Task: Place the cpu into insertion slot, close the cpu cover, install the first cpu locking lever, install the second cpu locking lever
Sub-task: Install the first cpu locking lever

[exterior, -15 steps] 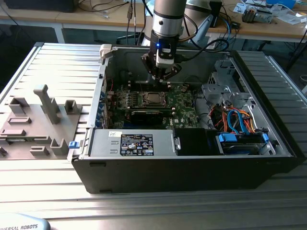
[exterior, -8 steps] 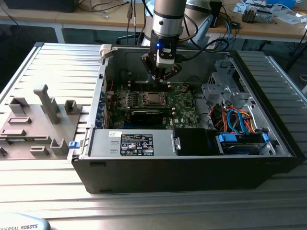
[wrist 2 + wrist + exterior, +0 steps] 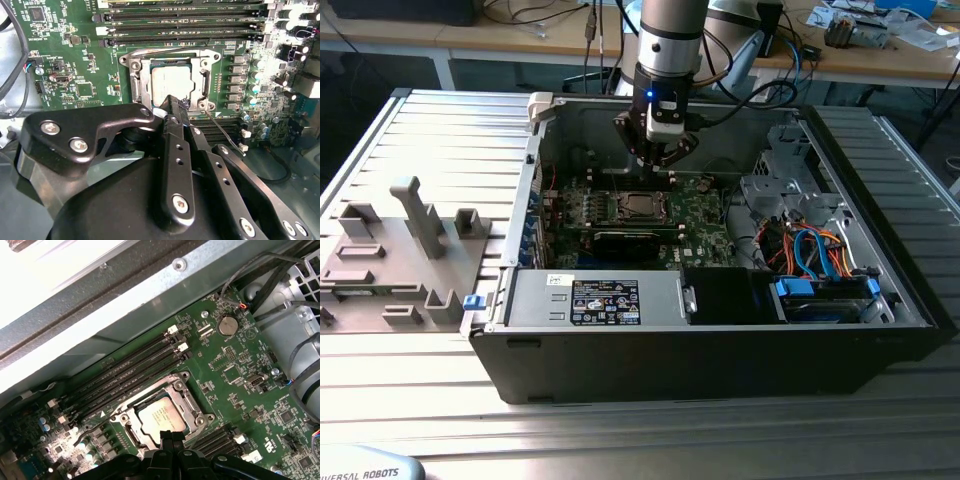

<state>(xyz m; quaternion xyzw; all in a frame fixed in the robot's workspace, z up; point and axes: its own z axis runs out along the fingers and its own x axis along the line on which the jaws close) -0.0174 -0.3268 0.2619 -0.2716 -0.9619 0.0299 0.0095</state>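
The cpu lies in the insertion slot on the green board. The cpu cover, a silvery frame, lies flat around the chip. A thin locking lever slants away from one corner of the socket. Another thin lever ends in a hook beside the socket. My gripper hangs just above the socket's edge, its black fingers pressed together. I see nothing between them.
The board sits inside an open computer case. Long black memory slots run beside the socket. Bundled cables and a drive cage fill the exterior view's right. A grey fixture plate lies at the exterior view's left.
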